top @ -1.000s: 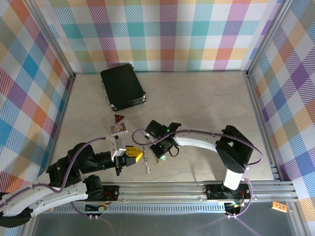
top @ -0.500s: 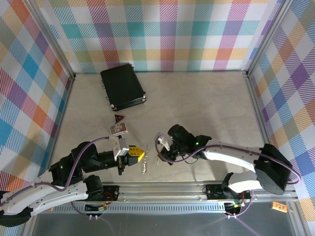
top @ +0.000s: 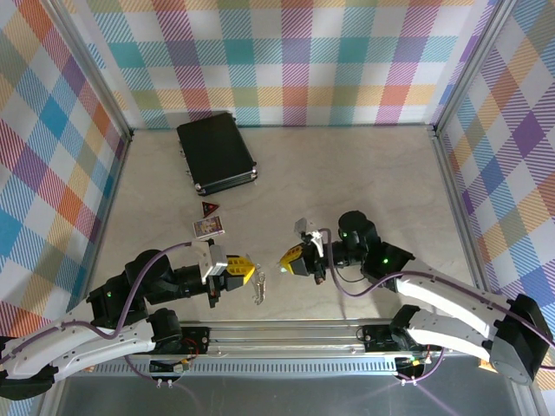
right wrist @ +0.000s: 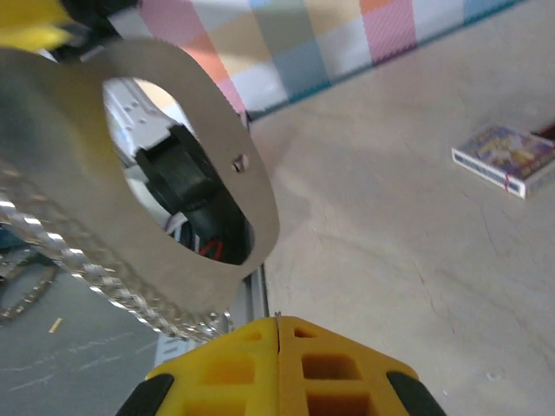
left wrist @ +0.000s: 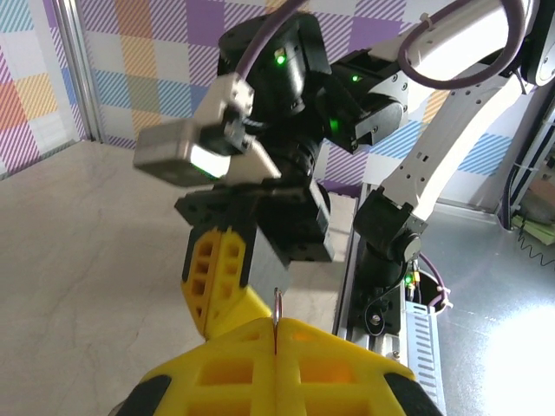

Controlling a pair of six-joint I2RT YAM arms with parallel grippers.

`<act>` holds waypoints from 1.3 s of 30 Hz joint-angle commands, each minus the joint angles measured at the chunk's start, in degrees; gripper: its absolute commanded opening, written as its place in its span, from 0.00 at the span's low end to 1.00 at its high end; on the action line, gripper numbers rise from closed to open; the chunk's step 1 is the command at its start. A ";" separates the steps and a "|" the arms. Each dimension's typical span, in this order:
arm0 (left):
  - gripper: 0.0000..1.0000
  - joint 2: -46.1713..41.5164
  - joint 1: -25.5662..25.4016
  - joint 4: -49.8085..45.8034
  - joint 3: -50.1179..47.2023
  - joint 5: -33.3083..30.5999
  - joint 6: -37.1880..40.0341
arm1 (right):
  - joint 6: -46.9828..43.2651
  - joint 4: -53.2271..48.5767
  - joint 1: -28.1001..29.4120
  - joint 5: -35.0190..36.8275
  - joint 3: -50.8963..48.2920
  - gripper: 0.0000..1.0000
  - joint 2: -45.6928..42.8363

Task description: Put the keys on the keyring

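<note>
My left gripper (top: 245, 274) is shut on the keyring (top: 258, 288), a silver-grey oval loop that hangs from its yellow fingertips near the front of the table. In the left wrist view the keyring (left wrist: 277, 303) shows edge-on as a thin metal line pinched in the left gripper (left wrist: 277, 326). My right gripper (top: 288, 260) faces it from the right, a short gap away, shut on the key (top: 283, 269), of which a teal speck shows. In the right wrist view the keyring (right wrist: 251, 204) hangs close ahead to the left, and a tiny metal tip of the key (right wrist: 277, 315) pokes from the shut right gripper (right wrist: 277, 324).
A black rectangular case (top: 216, 153) lies at the back left. A small card box (top: 208, 228) and a red triangular piece (top: 208, 209) sit left of centre, behind the left gripper. In the right wrist view the card box (right wrist: 507, 156) also lies off to the right. The metal frame rail (top: 295, 331) runs along the near edge.
The right arm has swung out to the right and its gripper now faces the keyring from the right. The left gripper has stayed still, holding the keyring.
</note>
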 commanded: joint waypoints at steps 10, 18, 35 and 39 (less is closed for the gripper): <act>0.00 0.12 -0.42 3.64 2.79 -0.79 1.64 | 6.84 12.74 -5.87 -19.96 4.99 0.00 -1.85; 0.00 1.20 -0.35 4.52 2.78 -1.20 1.69 | 10.71 18.58 -5.91 -24.74 6.35 0.00 -1.04; 0.00 1.36 -0.38 5.24 2.60 0.18 1.38 | 9.47 15.82 -5.82 -31.12 9.50 0.00 -0.29; 0.00 1.77 -0.35 5.32 2.90 0.75 1.38 | 8.69 15.46 -5.78 -31.01 9.72 0.00 0.13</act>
